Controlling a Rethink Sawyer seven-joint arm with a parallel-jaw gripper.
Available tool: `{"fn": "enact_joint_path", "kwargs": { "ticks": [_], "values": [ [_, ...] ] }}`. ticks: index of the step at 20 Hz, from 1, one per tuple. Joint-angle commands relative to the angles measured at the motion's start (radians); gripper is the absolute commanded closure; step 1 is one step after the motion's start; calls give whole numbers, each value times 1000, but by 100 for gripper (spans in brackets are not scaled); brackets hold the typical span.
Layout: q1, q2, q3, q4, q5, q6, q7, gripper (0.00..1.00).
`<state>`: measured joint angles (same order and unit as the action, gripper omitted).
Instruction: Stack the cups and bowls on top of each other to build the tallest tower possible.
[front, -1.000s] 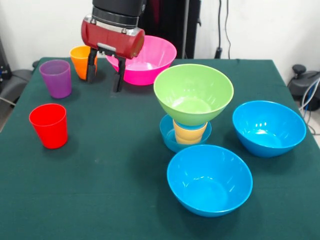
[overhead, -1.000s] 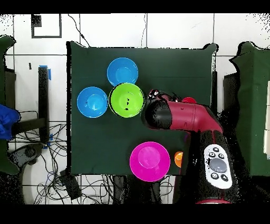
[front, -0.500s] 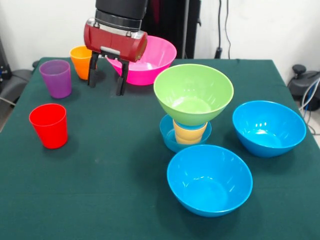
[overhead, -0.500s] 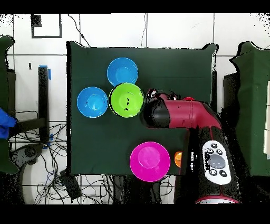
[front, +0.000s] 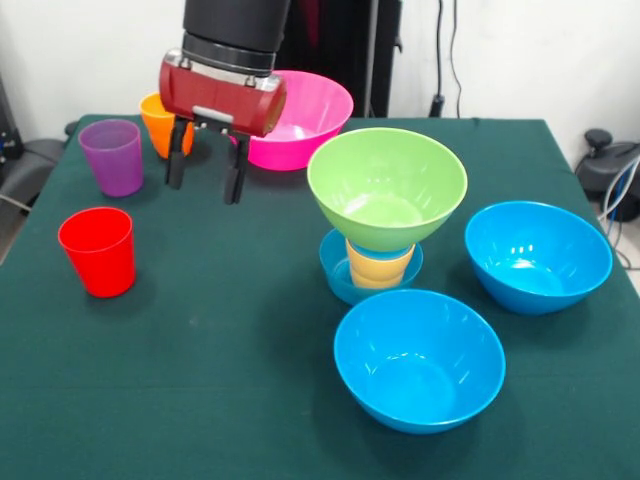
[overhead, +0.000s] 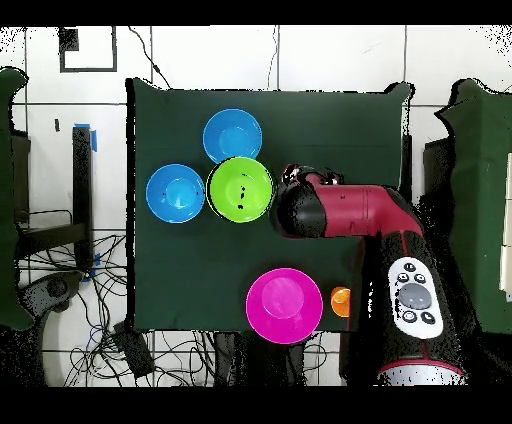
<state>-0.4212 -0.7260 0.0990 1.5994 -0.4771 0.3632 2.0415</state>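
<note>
Now my gripper (front: 204, 181) hangs empty over the green table (front: 220, 330), jaws spread wide.

Front view: the purple cup (front: 112, 156) sits at nine o'clock from my fingers, the orange cup (front: 157, 121) at eleven, the red cup (front: 98, 251) at eight. At three stands the tower (front: 384, 215): small blue bowl (front: 338, 272), yellow-orange cup (front: 379, 268), green bowl (front: 387, 186) on top.
</note>
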Motion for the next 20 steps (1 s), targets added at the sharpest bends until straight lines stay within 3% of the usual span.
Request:
{"fn": "enact_joint_path", "kwargs": {
  "ticks": [1, 20],
  "values": [
    [-54, 82, 139, -64, -99, 19, -194, 0],
    [-122, 125, 190, -82, -155, 21, -196, 0]
  ]
}}
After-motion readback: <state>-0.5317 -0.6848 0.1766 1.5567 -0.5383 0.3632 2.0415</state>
